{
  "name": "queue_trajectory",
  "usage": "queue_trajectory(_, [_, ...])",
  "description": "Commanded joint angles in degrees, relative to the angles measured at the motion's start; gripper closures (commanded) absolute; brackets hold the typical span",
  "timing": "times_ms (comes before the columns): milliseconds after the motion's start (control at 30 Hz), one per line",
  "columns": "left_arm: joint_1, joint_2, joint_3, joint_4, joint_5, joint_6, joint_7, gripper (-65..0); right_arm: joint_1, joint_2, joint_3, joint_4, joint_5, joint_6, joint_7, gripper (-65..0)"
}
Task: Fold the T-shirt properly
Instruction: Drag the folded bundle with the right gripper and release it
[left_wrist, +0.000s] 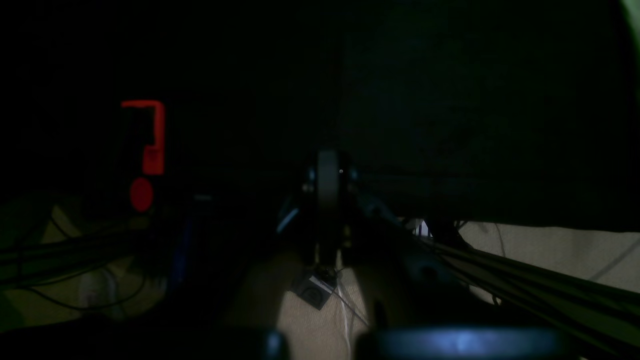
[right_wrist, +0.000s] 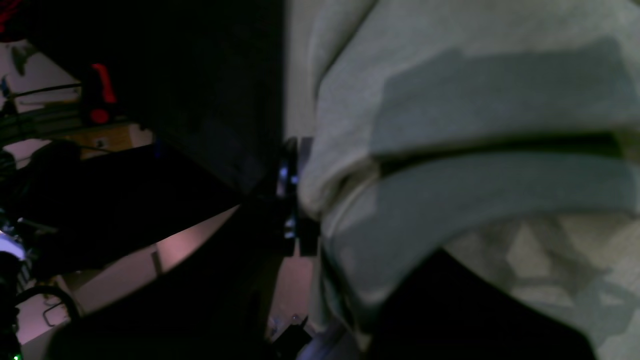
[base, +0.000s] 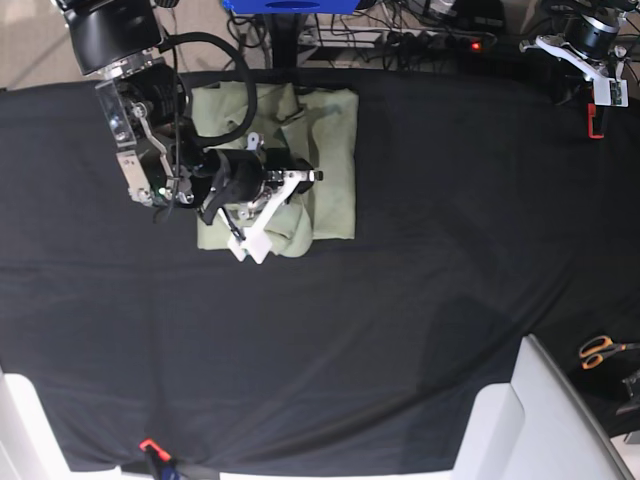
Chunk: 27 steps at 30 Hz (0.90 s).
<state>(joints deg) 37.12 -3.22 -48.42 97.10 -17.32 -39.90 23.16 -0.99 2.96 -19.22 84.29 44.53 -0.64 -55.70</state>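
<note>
The pale green T-shirt (base: 335, 150) lies partly folded on the black cloth at the back left of the base view. My right gripper (base: 308, 178) hovers over its middle. In the right wrist view the right gripper (right_wrist: 296, 197) is shut on a bunched fold of the T-shirt (right_wrist: 450, 100), which drapes away to the right. My left arm (base: 585, 40) sits at the far back right corner, off the shirt. The left gripper (left_wrist: 327, 175) is shut and holds nothing, seen dimly against the table's edge.
The black cloth (base: 400, 300) covers the whole table. Orange-handled scissors (base: 600, 350) lie at the right edge, beside a white box (base: 540, 420) at the front right. A red clamp (base: 595, 125) hangs at the back right corner. Cables and a power strip (base: 450, 42) run behind the table.
</note>
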Motion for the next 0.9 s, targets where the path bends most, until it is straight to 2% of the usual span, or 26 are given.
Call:
queue_trajectory(0, [0.5, -0.6, -0.4, 0.6, -0.7, -0.1, -1.1, 0.0, 0.9, -0.1, 0.1, 0.8, 1.0, 0.3, 0.3, -0.3])
queue_trajectory(333, [0.5, -0.9, -0.4, -0.6, -0.7, -0.1, -1.1, 0.0, 1.0, -0.3, 0.1, 0.7, 1.0, 0.3, 0.4, -1.4])
queue_trajectory(400, [0.5, -0.9, -0.4, -0.6, -0.7, -0.1, -1.1, 0.0, 1.0, -0.4, 0.2, 0.7, 1.0, 0.3, 0.3, -6.5])
queue_trajectory(567, [0.5, -0.9, -0.4, -0.6, -0.7, -0.1, -1.1, 0.0, 1.0, -0.4, 0.2, 0.7, 1.0, 0.3, 0.3, -28.5])
queue_trajectory(633, [0.5, -1.0, -0.5, -0.6, -0.7, -0.1, -1.1, 0.0, 1.0, -0.4, 0.1, 0.7, 1.0, 0.3, 0.3, -30.8])
queue_trajectory(733, [0.5, -1.0, -0.5, -0.4, -0.7, -0.1, -1.1, 0.0, 1.7, -0.4, 0.1, 0.7, 1.0, 0.3, -0.3, -30.6])
queue_trajectory(867, [0.4, -1.0, -0.5, -0.1, -0.7, -0.1, -1.1, 0.0, 3.1, -1.0, -0.1, 0.9, 1.0, 0.5, -4.5, -30.6])
